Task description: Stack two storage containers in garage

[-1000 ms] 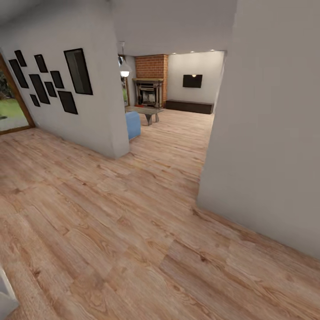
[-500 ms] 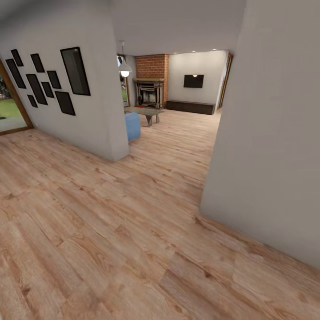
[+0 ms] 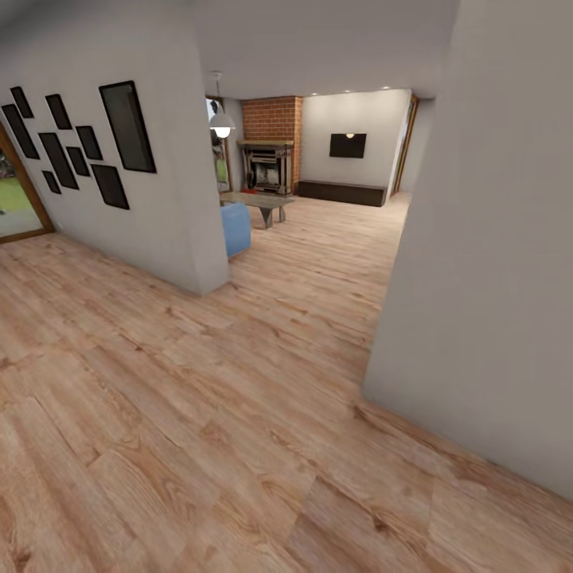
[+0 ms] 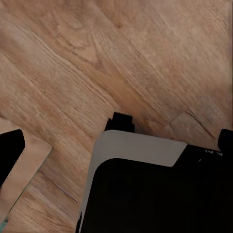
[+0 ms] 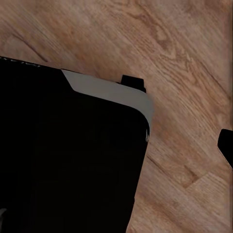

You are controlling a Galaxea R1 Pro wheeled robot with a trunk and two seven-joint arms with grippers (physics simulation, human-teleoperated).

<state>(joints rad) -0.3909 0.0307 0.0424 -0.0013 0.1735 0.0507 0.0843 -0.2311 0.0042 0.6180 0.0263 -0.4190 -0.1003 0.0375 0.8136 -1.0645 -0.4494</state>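
I am in a hallway with a light wood plank floor (image 3: 199,382). Ahead, through the opening, lies the living room with its red brick chimney (image 3: 272,119), dark fireplace (image 3: 267,167) and long low dark cabinet (image 3: 341,192). The storage containers cannot be made out from here, and the garage is out of view. My left gripper (image 4: 119,145) is open over the plank floor, a dark fingertip (image 4: 9,153) at one edge and one at the other, with my own dark base behind the gap. My right gripper (image 5: 116,145) shows one fingertip (image 5: 226,145) far out at the edge, with nothing held.
A white wall with several black frames (image 3: 87,147) stands at the left, its corner (image 3: 211,270) jutting into the passage. A plain wall (image 3: 485,278) closes the right side. Beyond are a blue seat (image 3: 236,228), a low table (image 3: 264,203), a pendant lamp (image 3: 222,124) and a wall screen (image 3: 348,145).
The whole head view has shifted as the base moves. The right wall's edge now sits further right and the framed wall further left, so more of the living room opening shows.
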